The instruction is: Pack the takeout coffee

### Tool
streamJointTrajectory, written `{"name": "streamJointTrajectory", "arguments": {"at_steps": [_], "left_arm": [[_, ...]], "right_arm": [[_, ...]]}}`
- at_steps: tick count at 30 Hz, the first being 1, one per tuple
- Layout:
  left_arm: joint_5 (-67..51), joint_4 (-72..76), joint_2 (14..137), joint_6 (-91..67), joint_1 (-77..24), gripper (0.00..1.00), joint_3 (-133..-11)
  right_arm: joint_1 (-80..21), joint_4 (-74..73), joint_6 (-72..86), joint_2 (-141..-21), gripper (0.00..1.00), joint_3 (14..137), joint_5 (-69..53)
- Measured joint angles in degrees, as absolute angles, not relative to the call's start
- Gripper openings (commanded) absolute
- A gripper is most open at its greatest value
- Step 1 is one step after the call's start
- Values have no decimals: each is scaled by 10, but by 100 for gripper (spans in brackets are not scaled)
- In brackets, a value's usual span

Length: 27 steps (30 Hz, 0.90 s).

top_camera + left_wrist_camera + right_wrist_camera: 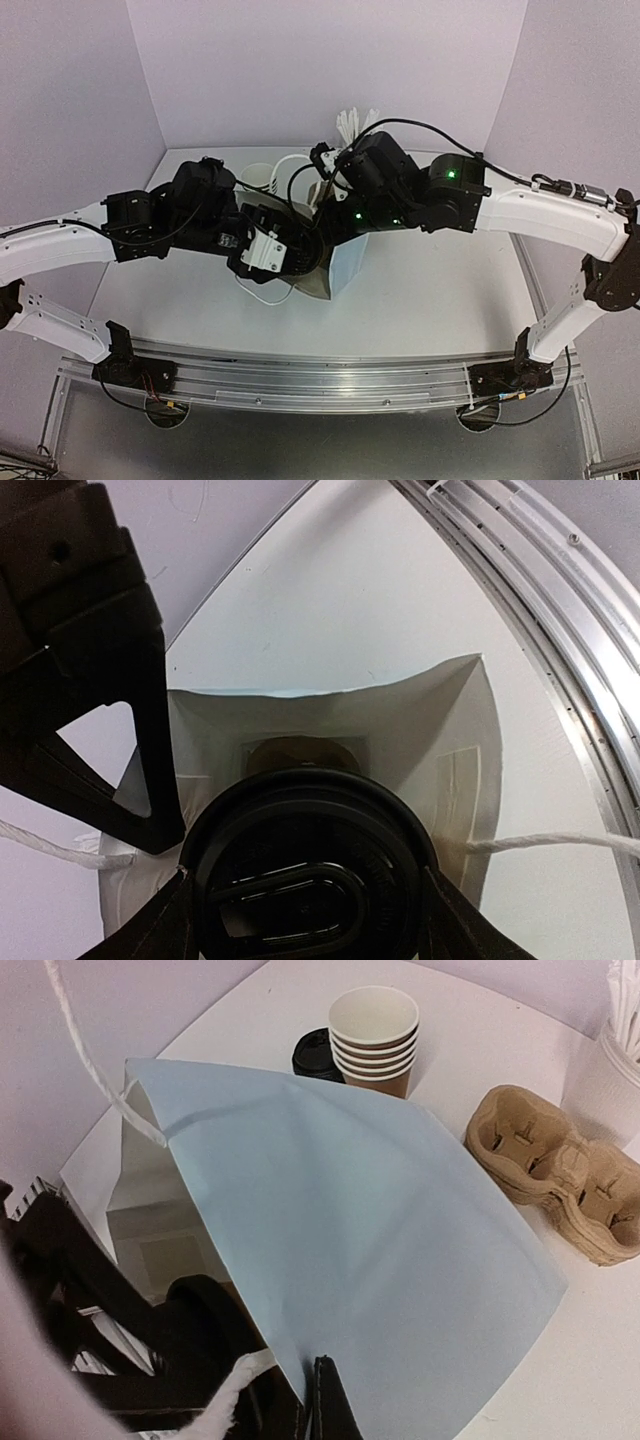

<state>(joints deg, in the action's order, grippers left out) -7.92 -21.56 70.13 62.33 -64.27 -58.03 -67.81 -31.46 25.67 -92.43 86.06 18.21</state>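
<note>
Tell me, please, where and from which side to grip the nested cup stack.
Probably across the brown lower wall of the nested cup stack, coming level from the side away from the black lids: it stands upright and round, rims overhanging.

Of the takeout coffee point(310, 870) we see only the black lid, cut by the bottom edge; its cup is hidden beneath. From above, the arms point(200, 215) cover the mouth of the white bag point(348, 268). In the right wrist view it hides most of the loose lids point(312, 1055).
</note>
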Motion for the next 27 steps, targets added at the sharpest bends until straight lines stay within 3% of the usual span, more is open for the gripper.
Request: {"name": "streamJointTrajectory", "arguments": {"at_steps": [14,27], "left_arm": [[-59,-160,676,671,-646,31,-481],[-27,-91,702,673,-649,26,-472]], "right_arm": [[-656,-278,276,-915,0,833,116],[-655,-274,281,-915,0,832,95]]}}
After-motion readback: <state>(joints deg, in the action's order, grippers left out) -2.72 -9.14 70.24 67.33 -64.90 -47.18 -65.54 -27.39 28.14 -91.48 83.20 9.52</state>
